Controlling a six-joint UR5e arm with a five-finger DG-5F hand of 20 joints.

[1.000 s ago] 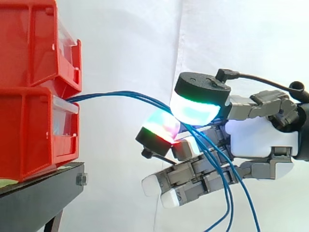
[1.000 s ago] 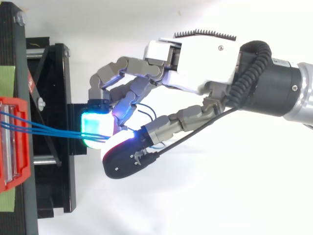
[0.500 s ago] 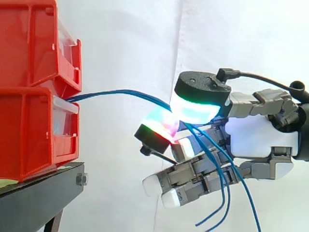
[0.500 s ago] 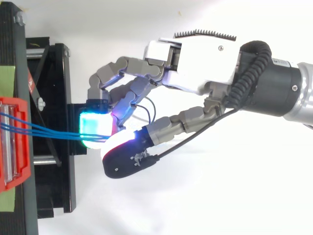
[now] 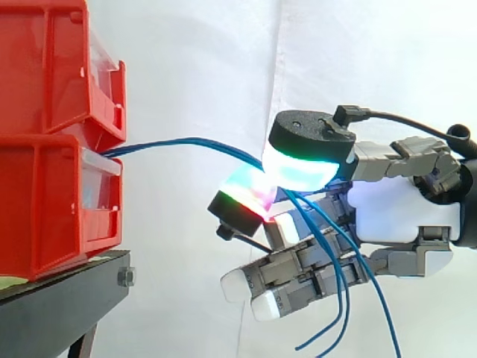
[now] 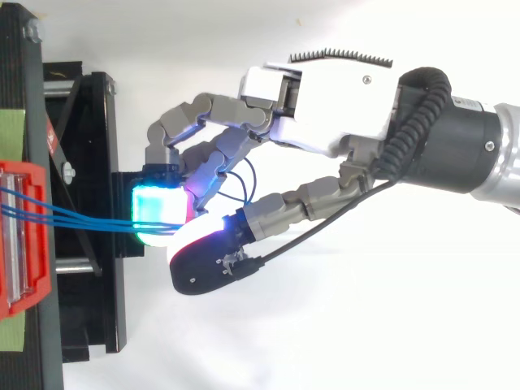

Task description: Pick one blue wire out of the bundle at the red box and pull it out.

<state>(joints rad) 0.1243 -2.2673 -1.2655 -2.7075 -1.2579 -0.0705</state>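
The thin blue wires (image 5: pixel 186 142) leave the front of the lower red plastic box (image 5: pixel 45 201) as a close bundle. They arch out over open air to the hand (image 5: pixel 395 212), and past it their loose ends hang down freely. From above you can see separate strands (image 6: pixel 81 218) fanning slightly at the box and converging at the fingertips. The hand sits well clear of the box, probably so the wires run free of it and a pull draws straight along their length.

The hand is closed in a pinch: two glowing pads (image 5: pixel 302 168) press together on the wires where the arch comes down, while the other fingers curl loosely underneath, holding nothing. More than one strand seems to run into the pinch — you cannot tell whether a single wire has been isolated. The box rests on a black metal stand (image 5: pixel 52 306) before the white curtain (image 5: pixel 194 60).
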